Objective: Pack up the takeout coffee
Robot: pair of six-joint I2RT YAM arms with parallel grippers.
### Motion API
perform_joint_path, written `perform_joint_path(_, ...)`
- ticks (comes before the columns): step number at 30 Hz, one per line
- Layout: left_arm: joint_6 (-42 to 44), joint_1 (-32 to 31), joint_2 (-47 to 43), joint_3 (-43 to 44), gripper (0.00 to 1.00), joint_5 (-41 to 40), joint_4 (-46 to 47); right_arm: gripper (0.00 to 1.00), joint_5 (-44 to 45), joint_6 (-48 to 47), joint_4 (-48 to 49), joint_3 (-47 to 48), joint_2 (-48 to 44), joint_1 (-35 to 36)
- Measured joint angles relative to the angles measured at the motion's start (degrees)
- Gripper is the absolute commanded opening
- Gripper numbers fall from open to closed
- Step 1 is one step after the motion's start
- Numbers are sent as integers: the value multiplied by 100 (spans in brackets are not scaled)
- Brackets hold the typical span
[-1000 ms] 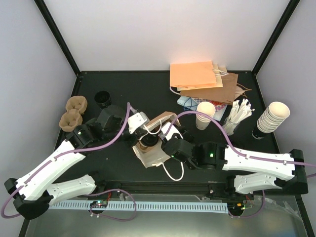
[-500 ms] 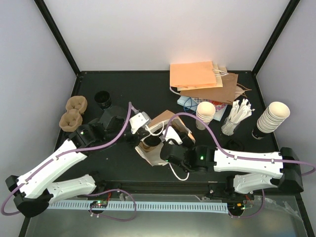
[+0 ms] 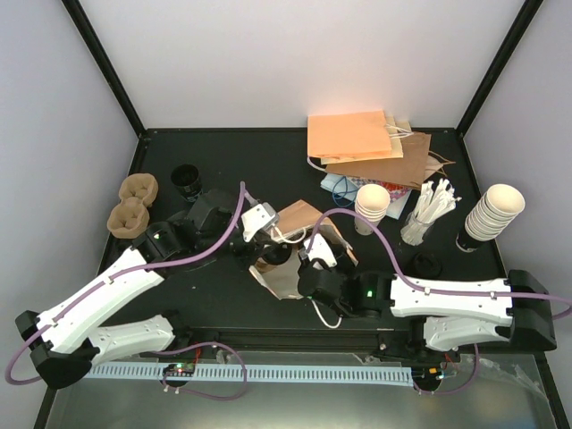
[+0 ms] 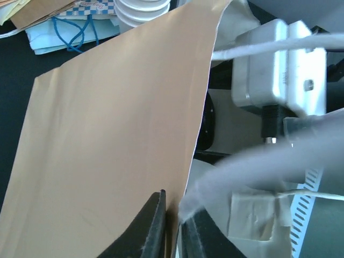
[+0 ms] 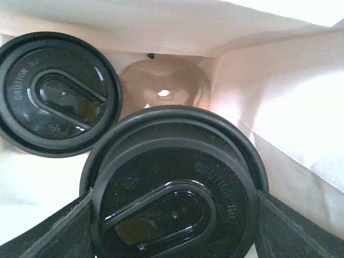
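A brown paper bag (image 3: pixel 299 217) with a white inside lies open at the table's middle. My left gripper (image 4: pixel 172 207) is shut on the bag's upper edge (image 4: pixel 107 134), one finger on each side of the paper; it also shows in the top view (image 3: pixel 259 228). My right gripper (image 3: pixel 308 275) reaches into the bag's mouth. In the right wrist view it is shut on a takeout coffee's black lid (image 5: pixel 174 185), a finger (image 5: pixel 48 231) on each side. A second lidded coffee (image 5: pixel 56 94) sits in a brown pulp carrier (image 5: pixel 164 80) inside the bag.
Spare pulp carriers (image 3: pixel 132 202) and a black-lidded cup (image 3: pixel 186 179) sit at the left. Flat paper bags (image 3: pixel 366 143) lie at the back. Lidless cup stacks (image 3: pixel 373 204) (image 3: pixel 496 212), a holder of white sticks (image 3: pixel 429 207) and a loose black lid (image 3: pixel 427 264) are at the right.
My right gripper has moved down, deeper into the bag's mouth with the coffee. The bag has tipped and shifted slightly nearer. My left gripper has kept its hold on the edge.
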Motion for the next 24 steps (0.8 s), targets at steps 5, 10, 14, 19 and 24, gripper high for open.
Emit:
perform_joint_path(5, -31, 0, -9, 0, 59, 229, 131, 49, 247, 0, 205, -74, 162, 0)
perform_joint_path(10, -243, 2, -118, 4, 87, 376, 313, 49, 297, -146, 535, -243, 179, 0)
perform_joint_path(14, -494, 68, -417, 136, 98, 284, 417, 49, 269, -348, 798, -343, 179, 0)
perform_joint_path(19, -793, 852, -439, 415, 99, 247, 420, 50, 210, -750, 1176, -496, 170, 0)
perform_joint_path(24, -940, 2168, 348, 413, 99, 487, 385, 50, 4, -1429, 1718, -879, 111, 0)
